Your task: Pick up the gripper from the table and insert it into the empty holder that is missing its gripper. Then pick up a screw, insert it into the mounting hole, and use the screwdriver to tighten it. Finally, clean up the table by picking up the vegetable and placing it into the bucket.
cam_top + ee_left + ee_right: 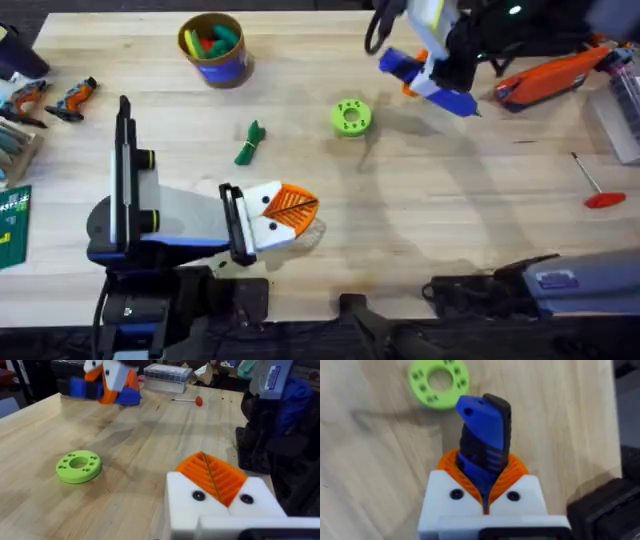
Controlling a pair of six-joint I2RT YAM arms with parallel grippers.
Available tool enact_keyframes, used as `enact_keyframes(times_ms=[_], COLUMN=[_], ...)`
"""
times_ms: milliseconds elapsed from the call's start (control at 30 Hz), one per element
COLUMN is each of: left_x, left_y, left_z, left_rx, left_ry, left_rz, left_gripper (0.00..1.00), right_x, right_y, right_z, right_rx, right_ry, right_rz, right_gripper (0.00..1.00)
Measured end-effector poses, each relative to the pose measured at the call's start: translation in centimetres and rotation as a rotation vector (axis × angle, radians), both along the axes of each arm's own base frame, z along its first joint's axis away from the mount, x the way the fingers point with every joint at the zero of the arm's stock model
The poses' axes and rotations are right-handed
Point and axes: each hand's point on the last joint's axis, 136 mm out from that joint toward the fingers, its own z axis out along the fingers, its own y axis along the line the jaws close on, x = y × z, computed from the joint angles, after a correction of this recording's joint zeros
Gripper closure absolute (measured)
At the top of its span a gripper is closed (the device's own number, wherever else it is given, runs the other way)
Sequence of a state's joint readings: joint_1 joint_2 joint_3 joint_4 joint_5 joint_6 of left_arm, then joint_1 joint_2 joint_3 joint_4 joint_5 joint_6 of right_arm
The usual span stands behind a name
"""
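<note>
My right gripper (427, 70) hangs above the table's far right, shut on the bright blue screwdriver (440, 92). In the right wrist view its orange pads (451, 462) clamp the screwdriver (482, 430) by its body. My left gripper (296, 207) hovers near the table's middle front. Its orange ridged pads (212, 476) are pressed together with nothing between them, and a dark screw head (198, 495) shows in each white mount. The dark-green vegetable (250, 143) lies left of centre. The bucket (213, 48) stands at the far left. A loose gripper piece, an empty holder and a loose screw are out of view.
A lime-green disc (351, 117) with holes lies at the centre. A thin rod with a red handle (597, 187) lies at the right. Orange tools (550, 78) and a clear box (167, 372) sit at the far right; small tools (70, 97) at the left edge.
</note>
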State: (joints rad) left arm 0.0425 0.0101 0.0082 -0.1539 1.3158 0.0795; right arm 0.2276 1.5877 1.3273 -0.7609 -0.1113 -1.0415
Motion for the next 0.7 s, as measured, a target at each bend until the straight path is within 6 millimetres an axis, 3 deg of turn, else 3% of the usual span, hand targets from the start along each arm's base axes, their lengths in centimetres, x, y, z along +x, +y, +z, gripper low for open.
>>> enact_keyframes(times_ms=[233,367,433,467,533,567,600,633,700], left_x=[0.0,0.0,0.0,0.0,0.0,0.0,0.0,0.0,0.0], left_y=[0.0,0.0,0.0,0.0,0.0,0.0,0.0,0.0,0.0], left_z=[0.0,0.0,0.0,0.0,0.0,0.0,0.0,0.0,0.0], left_rx=[0.000,0.000,0.000,0.000,0.000,0.000,0.000,0.001,0.002], left_ry=[0.000,0.000,0.000,0.000,0.000,0.000,0.000,-0.002,-0.006], left_rz=[0.000,0.000,0.000,0.000,0.000,0.000,0.000,0.000,0.000], left_gripper=[0.997,0.997,0.997,0.997,0.997,0.997,0.997,0.963,0.659], right_x=[2.3,3.1,3.2,3.4,3.9,4.7,5.0,5.1,4.6], right_y=[-3.5,-4.4,-4.8,-4.9,-5.0,-5.1,-5.2,-5.3,-5.5], right_z=[-7.9,-11.2,-11.9,-11.8,-11.6,-11.1,-10.9,-10.7,-10.6], right_rx=[-0.166,-0.245,-0.274,-0.279,-0.287,-0.300,-0.310,-0.315,-0.326], right_ry=[0.116,0.147,0.158,0.152,0.136,0.106,0.096,0.090,0.107], right_rz=[0.040,0.061,0.068,0.064,0.066,0.065,0.065,0.062,0.047], right_gripper=[0.977,0.977,0.972,0.912,0.611,0.193,0.060,0.028,0.014])
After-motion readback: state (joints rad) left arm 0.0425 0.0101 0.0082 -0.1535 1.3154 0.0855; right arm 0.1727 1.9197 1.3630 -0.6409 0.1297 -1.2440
